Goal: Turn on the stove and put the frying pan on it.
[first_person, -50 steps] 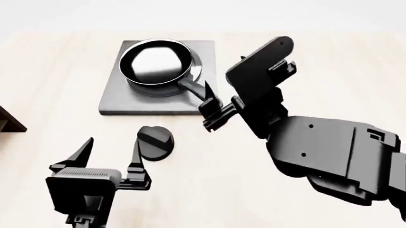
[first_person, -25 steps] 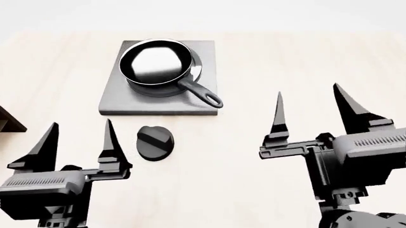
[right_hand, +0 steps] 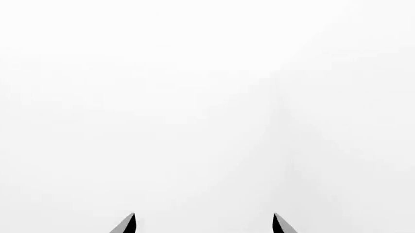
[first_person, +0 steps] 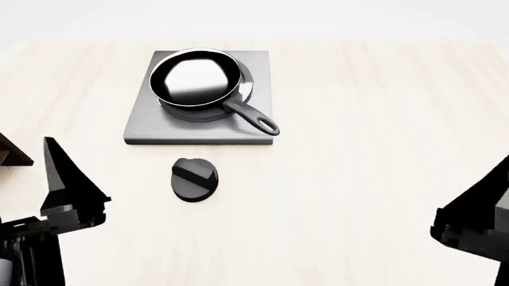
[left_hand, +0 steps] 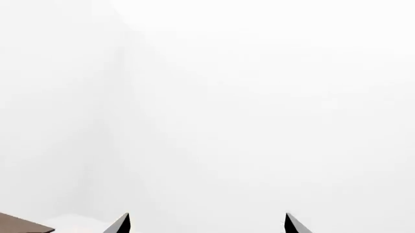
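- The frying pan (first_person: 195,83) sits on the stove (first_person: 143,128), its bowl over the burner rings and its long handle (first_person: 253,117) angling toward the plate's near right corner.
- The round black knob (first_person: 194,178) lies on the pale wooden table (first_person: 374,119), just in front of the plate and apart from it.
- The left gripper (left_hand: 206,224) is low at the left edge, its two fingertips spread wide, holding nothing.
- The right gripper (right_hand: 202,223) is at the far right edge, likewise spread and empty.
- Both wrist cameras face blank white wall.
- A brown shelf corner (first_person: 11,152) pokes in at the left.
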`<state>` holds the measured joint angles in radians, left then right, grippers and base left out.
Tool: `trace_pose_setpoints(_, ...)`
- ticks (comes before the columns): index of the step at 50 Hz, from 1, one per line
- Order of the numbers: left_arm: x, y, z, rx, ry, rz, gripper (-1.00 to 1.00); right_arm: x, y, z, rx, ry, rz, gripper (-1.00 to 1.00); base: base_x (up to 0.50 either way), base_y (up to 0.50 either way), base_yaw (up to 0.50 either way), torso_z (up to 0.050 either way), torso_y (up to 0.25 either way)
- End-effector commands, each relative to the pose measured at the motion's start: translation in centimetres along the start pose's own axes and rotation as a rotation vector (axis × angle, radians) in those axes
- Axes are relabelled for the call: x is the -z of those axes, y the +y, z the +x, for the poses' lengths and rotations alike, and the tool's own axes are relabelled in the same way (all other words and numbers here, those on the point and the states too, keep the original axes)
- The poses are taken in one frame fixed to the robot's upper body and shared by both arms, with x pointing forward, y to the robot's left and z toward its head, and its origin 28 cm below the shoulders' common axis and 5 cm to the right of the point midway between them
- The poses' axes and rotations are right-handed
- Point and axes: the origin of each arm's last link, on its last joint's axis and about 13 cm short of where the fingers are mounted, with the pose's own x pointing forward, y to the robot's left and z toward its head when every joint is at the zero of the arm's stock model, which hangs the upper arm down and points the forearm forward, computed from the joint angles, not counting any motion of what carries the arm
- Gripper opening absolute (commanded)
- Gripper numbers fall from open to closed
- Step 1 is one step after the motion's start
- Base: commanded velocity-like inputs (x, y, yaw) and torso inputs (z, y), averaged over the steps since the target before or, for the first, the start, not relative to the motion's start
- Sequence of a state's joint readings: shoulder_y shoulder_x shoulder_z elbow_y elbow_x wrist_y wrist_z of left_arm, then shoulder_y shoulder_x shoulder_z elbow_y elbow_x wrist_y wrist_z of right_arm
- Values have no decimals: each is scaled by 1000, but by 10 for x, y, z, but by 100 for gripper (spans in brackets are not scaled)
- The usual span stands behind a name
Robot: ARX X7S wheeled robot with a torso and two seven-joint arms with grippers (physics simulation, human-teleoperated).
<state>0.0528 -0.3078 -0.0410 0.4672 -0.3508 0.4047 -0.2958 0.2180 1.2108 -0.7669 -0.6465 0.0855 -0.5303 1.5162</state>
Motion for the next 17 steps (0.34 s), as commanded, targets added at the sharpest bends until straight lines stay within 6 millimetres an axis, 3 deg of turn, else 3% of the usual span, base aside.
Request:
trace_pose_setpoints(1, -9, 6, 0, -60, -129, -43, 100, -17, -19, -8, 107, -176, -22, 100, 0, 0, 0, 0, 0)
trace_pose_setpoints(17, -22, 9, 2, -93, -224, -46, 100, -32, -25, -9, 146, -262, -25, 100, 0, 0, 0, 0, 0)
